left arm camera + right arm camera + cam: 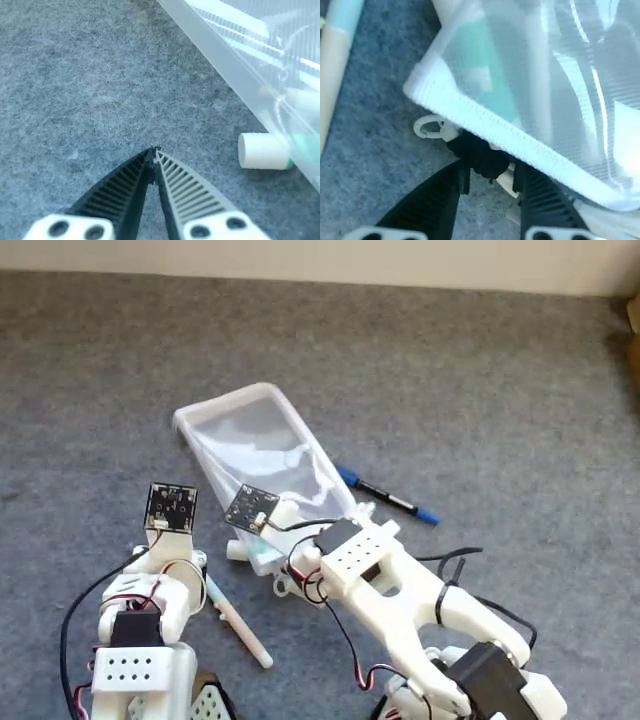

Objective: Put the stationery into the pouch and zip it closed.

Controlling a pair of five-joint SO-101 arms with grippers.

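One pouch [250, 440] on carpet [480, 360], left fingers [185, 195] together beside it, right fingers [435, 200] apart at its zip edge

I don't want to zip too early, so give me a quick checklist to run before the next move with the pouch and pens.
1. All stationery in the pouch: not ok. The blue-capped pen and the cream pen lie on the carpet.
2. Pouch edge clear for zipping: not ok. A white stick end juts past it.
3. Left claw free: ok. It is shut and empty.
4. Right claw at the pouch's zip: ok.
5. Right claw's hold on the zip: cannot tell.
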